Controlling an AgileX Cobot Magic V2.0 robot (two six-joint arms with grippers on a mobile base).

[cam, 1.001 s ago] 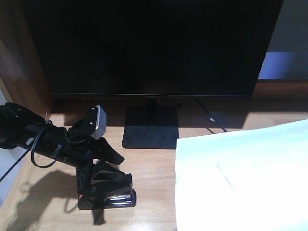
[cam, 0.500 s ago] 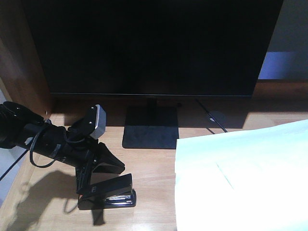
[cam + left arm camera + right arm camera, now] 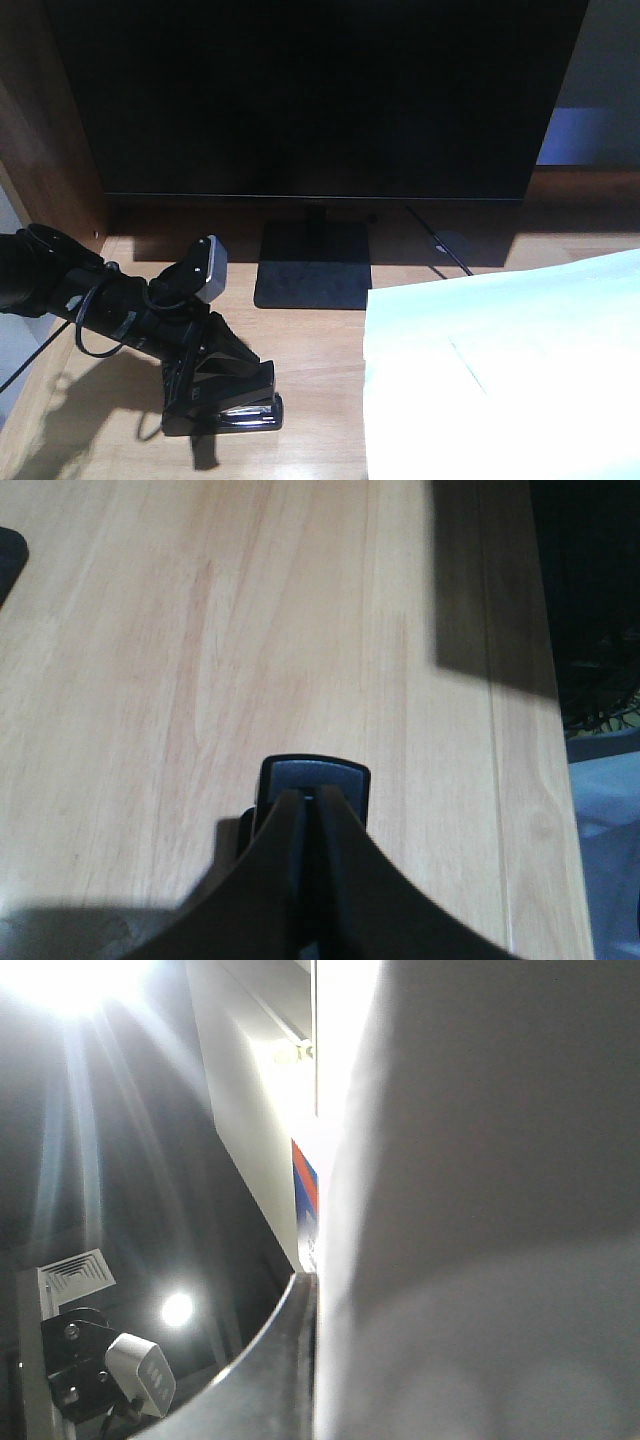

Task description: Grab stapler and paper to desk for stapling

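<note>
The black stapler [image 3: 235,408] lies on the light wood desk [image 3: 320,345] at the front left. My left gripper [image 3: 240,368] rests on top of it, fingers pressed together. In the left wrist view the stapler's end [image 3: 315,773] shows just past the shut left gripper [image 3: 306,796], and it is wider than the slit between the fingers. The white paper [image 3: 500,370] fills the lower right of the front view. In the right wrist view the paper [image 3: 480,1210] lies flat against one finger of the right gripper [image 3: 316,1295]. The other finger is hidden behind the sheet.
A large dark monitor [image 3: 310,90] stands at the back on a black square base [image 3: 313,265], and a cable [image 3: 445,252] runs behind the paper. A dark wood side panel [image 3: 40,130] closes the left. The desk's edge [image 3: 545,810] runs along the right of the left wrist view.
The left gripper closed, came down slightly at the stapler and shifted a little right. The paper has not moved.
</note>
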